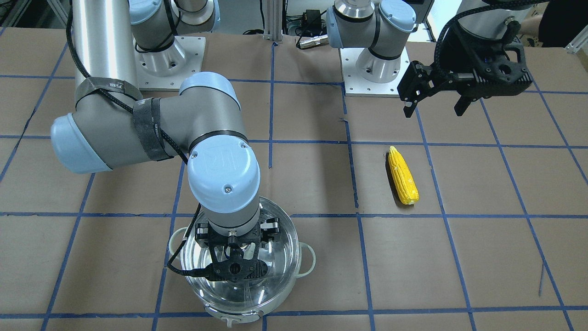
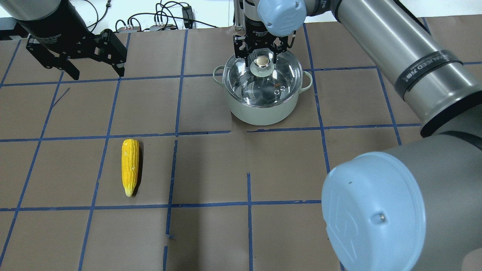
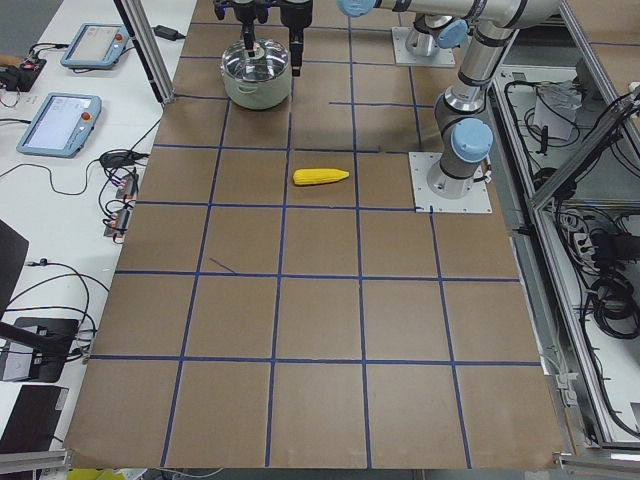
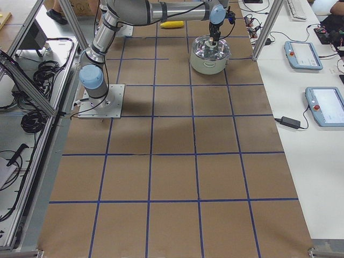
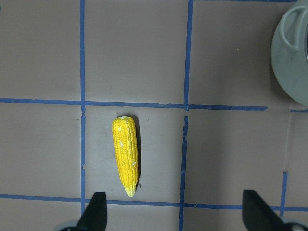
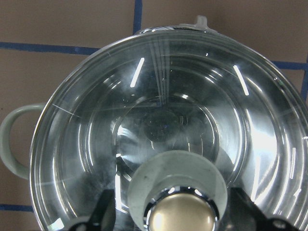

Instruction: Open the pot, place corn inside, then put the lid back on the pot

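Well clear of the corn [image 2: 130, 165], right claw [image 2: 262, 58] straddles knob [image 2: 262, 62] on the lid [image 2: 244, 81].

left pincer [image 2: 96, 71]: raised, jaws wide | right pincer [image 2: 261, 60]: pointing straight down, jaws apart

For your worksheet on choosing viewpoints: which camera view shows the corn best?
The left wrist view: the corn lies close and unobstructed, kernel rows visible. Overhead and front-facing views show it whole but smaller; both side views show it tiny; the right wrist view misses it.
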